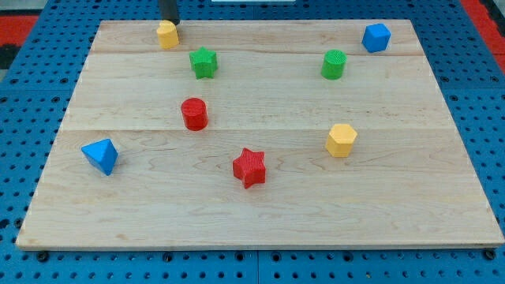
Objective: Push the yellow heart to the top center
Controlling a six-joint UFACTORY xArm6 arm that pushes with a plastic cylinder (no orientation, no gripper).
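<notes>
Touching yellow heart [166, 35] (smooth): my tip [173, 23].

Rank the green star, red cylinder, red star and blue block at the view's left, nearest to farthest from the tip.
From my tip, at the view's top left:
1. Green star, just below-right.
2. Red cylinder, mid-left.
3. Blue block, far left.
4. Red star, lower centre.

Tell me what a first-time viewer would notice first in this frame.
Probably the dark rod entering at the view's top left, my tip right against the yellow heart near the board's top edge. Next, the bright scatter over the pale wooden board: a red star and red cylinder near the middle, and a blue block at the left.
</notes>
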